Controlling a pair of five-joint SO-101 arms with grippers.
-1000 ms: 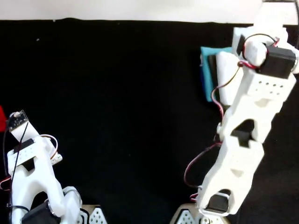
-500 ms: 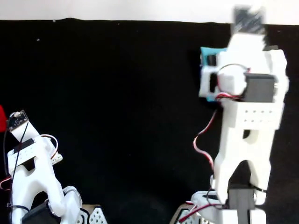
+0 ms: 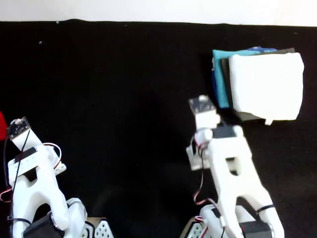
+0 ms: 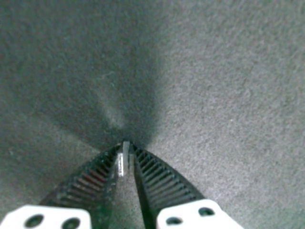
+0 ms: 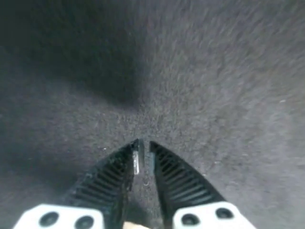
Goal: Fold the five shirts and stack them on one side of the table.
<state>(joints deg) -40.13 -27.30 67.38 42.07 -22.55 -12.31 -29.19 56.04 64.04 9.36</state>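
1. While both arms sit low at the near edge of the black-covered worktop (image 3: 124,84), the stack of shirts (image 3: 257,84) lies on the far right side, well apart from the left arm and a little beyond the right one.
2. A folded white shirt (image 3: 267,87) tops the stack, roughly square, with a small tab of cloth poking out at its near edge.
3. Under it, a dark shirt (image 3: 225,74) shows as a narrow band along the left side. A teal shirt (image 3: 217,79) sticks out farther left beneath that, and a thin blue edge (image 3: 257,49) peeks out along the far side. How many shirts the stack holds cannot be told.
4. The right arm (image 3: 230,168) stands at the near edge right of the middle. Its wrist points down at the worktop left of the stack's near left corner and stops short of the cloth.
5. The right claw (image 5: 143,145) is narrow, its ribbed fingers drawn almost together at the tips. It holds nothing and points at bare dark covering.
6. The left arm (image 3: 32,178) stands at the near left corner. The left claw (image 4: 126,148) is likewise narrow, tips meeting with nothing between them, over bare worktop.
7. A red object (image 3: 2,126) shows at the left edge just beside the left arm's wrist, too little of it visible to tell what it is.
8. A pale strip (image 3: 148,10) runs beyond the far edge of the black covering.
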